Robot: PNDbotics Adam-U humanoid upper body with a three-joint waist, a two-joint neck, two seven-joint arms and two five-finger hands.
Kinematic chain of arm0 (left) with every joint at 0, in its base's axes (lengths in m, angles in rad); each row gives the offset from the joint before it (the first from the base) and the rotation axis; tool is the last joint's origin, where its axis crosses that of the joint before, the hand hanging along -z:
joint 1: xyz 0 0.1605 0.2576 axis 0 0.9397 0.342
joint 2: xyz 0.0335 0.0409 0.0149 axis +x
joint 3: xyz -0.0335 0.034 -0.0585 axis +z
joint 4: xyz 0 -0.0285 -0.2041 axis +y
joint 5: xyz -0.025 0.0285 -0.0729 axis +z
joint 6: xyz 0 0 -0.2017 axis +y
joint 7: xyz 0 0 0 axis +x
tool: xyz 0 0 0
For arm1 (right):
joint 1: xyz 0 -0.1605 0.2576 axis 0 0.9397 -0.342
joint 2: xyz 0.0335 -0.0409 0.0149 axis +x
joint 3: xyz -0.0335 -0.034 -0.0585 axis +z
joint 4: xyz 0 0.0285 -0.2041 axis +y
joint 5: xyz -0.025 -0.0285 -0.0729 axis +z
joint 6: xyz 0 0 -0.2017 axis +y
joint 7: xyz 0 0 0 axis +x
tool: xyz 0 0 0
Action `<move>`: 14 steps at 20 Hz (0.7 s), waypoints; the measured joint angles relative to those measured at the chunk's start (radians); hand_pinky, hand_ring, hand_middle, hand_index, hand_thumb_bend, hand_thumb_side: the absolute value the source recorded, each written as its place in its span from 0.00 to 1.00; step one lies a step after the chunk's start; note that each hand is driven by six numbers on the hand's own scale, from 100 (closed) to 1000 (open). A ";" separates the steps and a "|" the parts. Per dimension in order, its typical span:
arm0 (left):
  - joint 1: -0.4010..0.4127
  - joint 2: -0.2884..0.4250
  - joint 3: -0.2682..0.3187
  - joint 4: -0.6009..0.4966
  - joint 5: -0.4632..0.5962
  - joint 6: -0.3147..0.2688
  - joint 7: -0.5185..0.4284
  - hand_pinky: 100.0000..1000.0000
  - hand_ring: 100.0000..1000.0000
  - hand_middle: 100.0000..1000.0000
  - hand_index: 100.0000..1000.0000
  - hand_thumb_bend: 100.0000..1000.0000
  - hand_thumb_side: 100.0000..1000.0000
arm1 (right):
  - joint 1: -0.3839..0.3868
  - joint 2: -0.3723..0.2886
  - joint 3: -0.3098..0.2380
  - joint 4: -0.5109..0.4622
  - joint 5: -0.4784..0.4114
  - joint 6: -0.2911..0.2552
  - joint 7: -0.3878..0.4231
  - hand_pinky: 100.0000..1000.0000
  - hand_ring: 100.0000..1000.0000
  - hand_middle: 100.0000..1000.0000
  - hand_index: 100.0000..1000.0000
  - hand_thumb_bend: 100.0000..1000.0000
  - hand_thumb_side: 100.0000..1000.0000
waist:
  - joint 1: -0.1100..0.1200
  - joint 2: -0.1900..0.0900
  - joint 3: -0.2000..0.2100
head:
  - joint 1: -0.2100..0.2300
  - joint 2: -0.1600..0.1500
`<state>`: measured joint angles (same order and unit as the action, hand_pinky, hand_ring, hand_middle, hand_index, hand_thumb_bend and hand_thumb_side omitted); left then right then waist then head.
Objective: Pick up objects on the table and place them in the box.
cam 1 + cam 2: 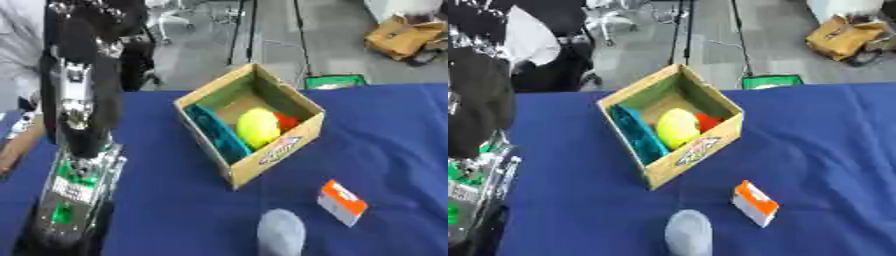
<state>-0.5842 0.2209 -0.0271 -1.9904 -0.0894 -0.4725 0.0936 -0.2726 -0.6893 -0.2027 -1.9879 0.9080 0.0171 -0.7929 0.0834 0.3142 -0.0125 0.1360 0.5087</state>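
An open cardboard box [273, 150] stands on the blue table, a little left of the middle. Inside it lie a yellow rounded thing [258, 127], a teal flat thing [219, 136] against the left wall and a red thing [286, 120] behind the yellow one. A small orange and white carton [341, 202] lies on the cloth to the front right of the box. A grey rounded thing [282, 232] sits at the front edge. My left arm [79, 125] rises along the left side, with its hand [87, 22] high at the upper left, away from the box.
The blue cloth [389, 130] covers the table. Beyond the far edge are a green item [332, 81] on the floor, a brown cardboard heap [401, 35] at the upper right and chair bases.
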 measured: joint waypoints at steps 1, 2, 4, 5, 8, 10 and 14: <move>0.000 0.000 0.000 0.000 0.000 0.001 -0.001 0.90 0.91 0.97 1.00 0.00 0.84 | 0.000 0.000 0.000 0.000 0.000 0.000 0.000 0.85 0.86 0.84 0.90 0.00 1.00 | 0.000 0.000 0.000 | -0.005 0.000; 0.000 0.000 0.000 0.000 0.000 0.000 -0.003 0.90 0.91 0.97 1.00 0.00 0.84 | 0.000 0.000 0.000 0.000 -0.001 0.000 0.000 0.85 0.86 0.84 0.90 0.00 1.00 | 0.000 0.000 0.000 | -0.008 0.000; 0.000 0.000 0.000 0.000 0.001 0.000 -0.003 0.90 0.91 0.96 1.00 0.00 0.84 | 0.000 0.000 0.000 0.000 -0.002 0.000 0.000 0.85 0.86 0.84 0.90 0.00 1.00 | 0.000 0.000 0.000 | -0.011 -0.002; 0.000 0.000 0.000 0.000 0.001 0.000 -0.003 0.90 0.91 0.96 1.00 0.00 0.84 | 0.000 0.000 0.000 0.000 -0.002 -0.001 -0.001 0.85 0.85 0.84 0.90 0.00 1.00 | 0.000 0.000 0.000 | -0.012 -0.008; 0.000 0.000 0.000 0.000 0.001 -0.001 -0.003 0.90 0.91 0.96 1.00 0.00 0.84 | 0.000 0.001 -0.001 0.000 -0.003 -0.004 -0.005 0.84 0.85 0.84 0.90 0.00 1.00 | 0.000 0.001 0.000 | -0.013 -0.027; 0.000 0.000 0.000 0.000 0.001 -0.001 -0.003 0.90 0.91 0.96 1.00 0.00 0.84 | 0.000 0.004 -0.001 0.000 -0.003 -0.006 -0.010 0.84 0.85 0.84 0.90 0.00 1.00 | 0.000 0.001 -0.001 | -0.013 -0.034; 0.000 0.000 0.000 0.000 0.001 -0.001 -0.004 0.90 0.91 0.97 1.00 0.00 0.84 | 0.000 0.006 0.000 0.000 -0.004 -0.005 0.001 0.85 0.86 0.85 0.91 0.00 1.00 | 0.000 0.001 -0.001 | -0.013 -0.036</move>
<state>-0.5846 0.2208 -0.0273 -1.9904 -0.0883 -0.4738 0.0893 -0.2730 -0.6831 -0.2027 -1.9879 0.9041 0.0123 -0.7917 0.0832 0.3152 -0.0130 0.1228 0.4731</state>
